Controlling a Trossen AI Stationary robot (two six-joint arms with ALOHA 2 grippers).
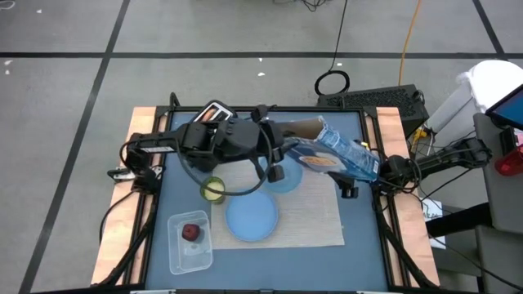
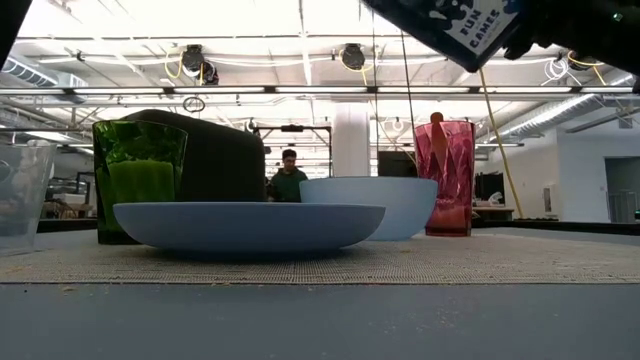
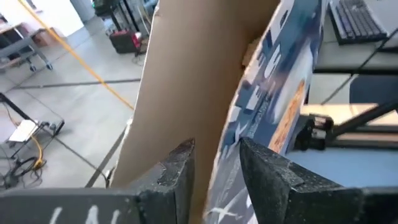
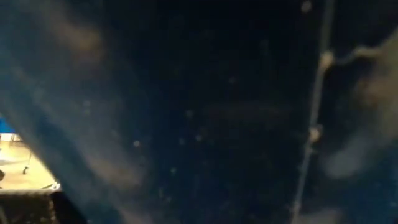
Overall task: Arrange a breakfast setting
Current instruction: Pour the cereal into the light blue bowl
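Observation:
The blue cereal box [image 1: 339,155] is lifted above the table between both arms, its brown cardboard end [image 1: 302,129] toward the far left. It also shows at the top of the low view [image 2: 455,25]. My left gripper [image 3: 214,171] is part open at that end. My right gripper [image 1: 372,170] is at the box's other end, shut on it. The blue bowl [image 1: 288,178] and light-blue plate [image 1: 251,219] rest on the beige placemat [image 1: 315,216]. The pink cup [image 2: 447,178] stands behind the bowl with the spoon's orange handle [image 2: 436,120] in it. My left gripper has a cardboard panel at the box's open end [image 3: 217,146] between its two fingers [image 3: 180,171], with the brown inner face on one side and the blue printed face on the other. The box is lifted clear of the table. My right gripper holds the box's opposite end [image 1: 364,167], coming level from the table's right. The box itself fills the right wrist view [image 4: 199,112] and hides the fingers. The box hangs tilted above the bowl.
A green cup [image 1: 214,189] stands at the placemat's left edge. A clear container [image 1: 189,242] with the small dark-red fruit [image 1: 190,232] sits near the front left. A person [image 2: 288,178] shows far behind the table. A keyboard [image 1: 372,100] lies beyond the far edge.

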